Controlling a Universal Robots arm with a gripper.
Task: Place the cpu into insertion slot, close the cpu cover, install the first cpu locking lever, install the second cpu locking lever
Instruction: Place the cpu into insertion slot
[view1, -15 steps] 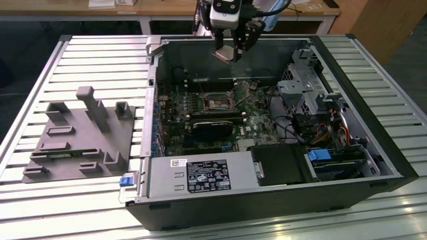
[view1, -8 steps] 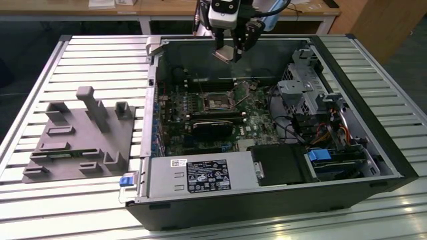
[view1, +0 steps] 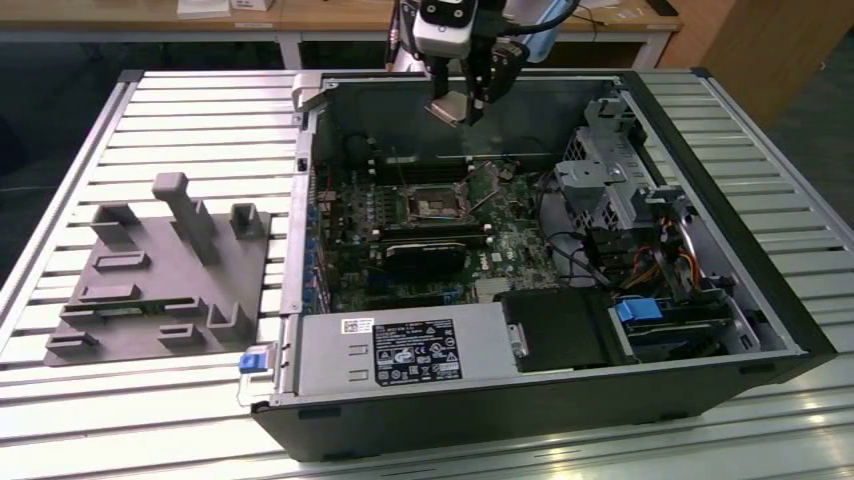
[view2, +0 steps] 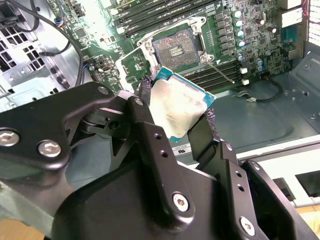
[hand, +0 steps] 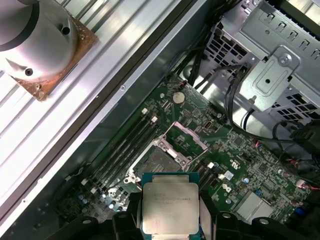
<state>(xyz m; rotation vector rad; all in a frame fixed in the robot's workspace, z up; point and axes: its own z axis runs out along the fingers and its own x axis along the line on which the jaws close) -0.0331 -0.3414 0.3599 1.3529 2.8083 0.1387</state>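
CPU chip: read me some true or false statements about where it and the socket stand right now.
1. The hand is shut on the cpu. True.
2. The cpu sits in the insertion slot. False: the slot is empty, and the cpu is held above the board.
3. The cpu cover is closed over the slot. False: it stands swung open at the slot's edge.
4. A grey fixture lies outside the computer case, on the exterior view's left. True.
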